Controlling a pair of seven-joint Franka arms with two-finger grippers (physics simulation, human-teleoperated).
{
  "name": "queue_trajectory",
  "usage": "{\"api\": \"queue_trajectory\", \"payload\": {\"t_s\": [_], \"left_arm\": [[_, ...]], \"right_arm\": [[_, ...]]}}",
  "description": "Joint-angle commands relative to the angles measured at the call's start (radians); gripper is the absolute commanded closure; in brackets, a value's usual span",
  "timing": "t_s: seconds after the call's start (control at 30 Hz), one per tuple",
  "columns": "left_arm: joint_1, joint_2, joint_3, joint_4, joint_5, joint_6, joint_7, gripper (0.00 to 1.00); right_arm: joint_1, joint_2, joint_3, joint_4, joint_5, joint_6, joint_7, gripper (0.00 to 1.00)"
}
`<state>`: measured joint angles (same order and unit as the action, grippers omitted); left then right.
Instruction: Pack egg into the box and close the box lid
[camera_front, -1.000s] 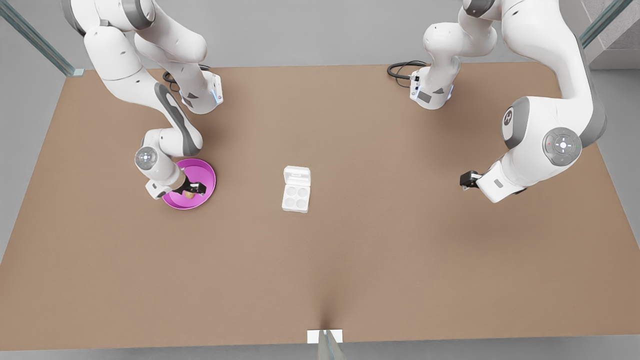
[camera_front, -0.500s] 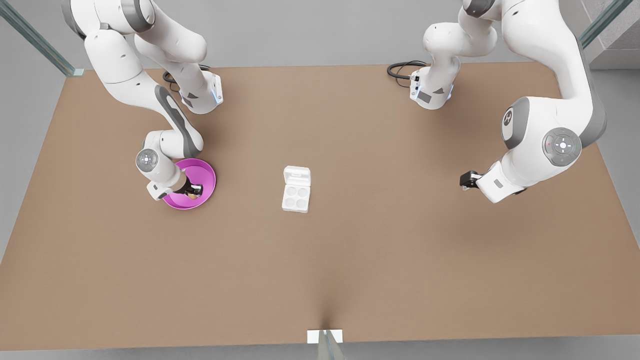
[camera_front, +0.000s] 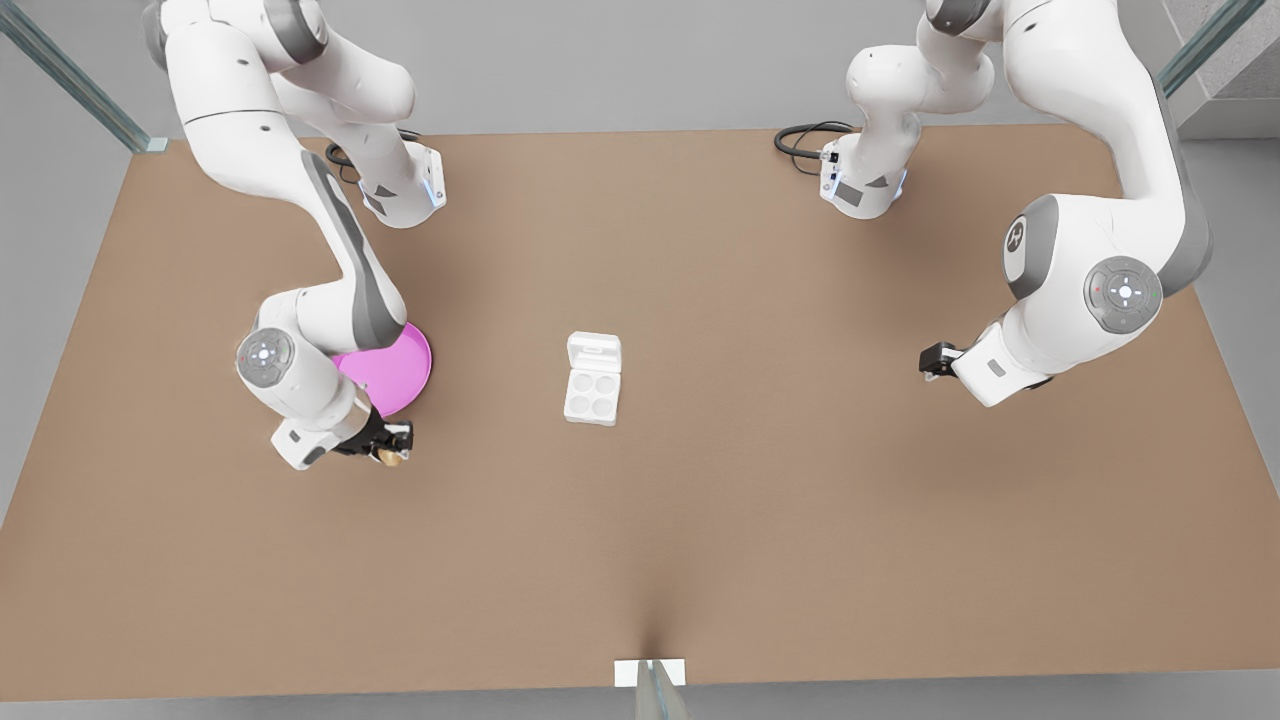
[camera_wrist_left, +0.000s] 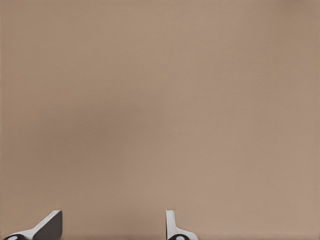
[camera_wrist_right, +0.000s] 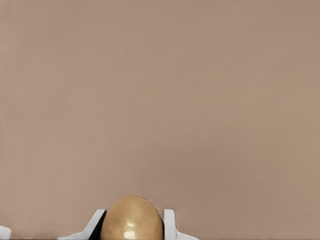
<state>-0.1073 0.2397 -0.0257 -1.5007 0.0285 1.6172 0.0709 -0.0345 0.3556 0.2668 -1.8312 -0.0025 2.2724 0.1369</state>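
The tan egg (camera_front: 389, 458) (camera_wrist_right: 131, 220) is held between the fingers of my right gripper (camera_front: 391, 448) (camera_wrist_right: 132, 216), which hangs above bare table just in front of the pink dish, at the front view's left. The white box (camera_front: 591, 395) sits at the table's middle with its four cups showing. Its box lid (camera_front: 594, 352) lies folded open on the far side. My left gripper (camera_front: 932, 360) (camera_wrist_left: 114, 215) waits open at the front view's right, well away from the box, with nothing between its fingers.
The round pink dish (camera_front: 397, 364) lies on the brown table (camera_front: 760, 500), partly under the right arm's wrist. Both arm bases and a black cable (camera_front: 800, 140) stand at the far edge.
My right gripper has lifted the egg out of the pink dish and carried it toward the table's near edge. The left arm has not moved.
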Motion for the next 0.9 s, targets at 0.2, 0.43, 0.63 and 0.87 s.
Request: {"api": "queue_trajectory", "payload": {"t_s": [0.2, 0.43, 0.63, 0.87], "left_arm": [[0.0, 0.001, 0.0, 0.0, 0.001, 0.001, 0.0, 0.0], [0.0, 0.001, 0.001, 0.0, 0.001, 0.001, 0.0, 0.0], [0.0, 0.009, 0.0, 0.0, 0.001, 0.007, 0.0, 0.0], [0.0, 0.01, 0.0, 0.0, 0.001, 0.007, 0.0, 0.0]], "right_arm": [[0.291, 0.224, -0.003, 0.319, 0.052, -0.159, 0.447, 0.59], [0.341, 0.279, -0.001, 0.357, 0.059, -0.155, 0.584, 0.59], [0.332, 0.249, 0.063, 0.257, 0.078, -0.155, 0.633, 0.6], [0.347, 0.243, 0.106, 0.239, 0.078, -0.152, 0.734, 0.6]]}}
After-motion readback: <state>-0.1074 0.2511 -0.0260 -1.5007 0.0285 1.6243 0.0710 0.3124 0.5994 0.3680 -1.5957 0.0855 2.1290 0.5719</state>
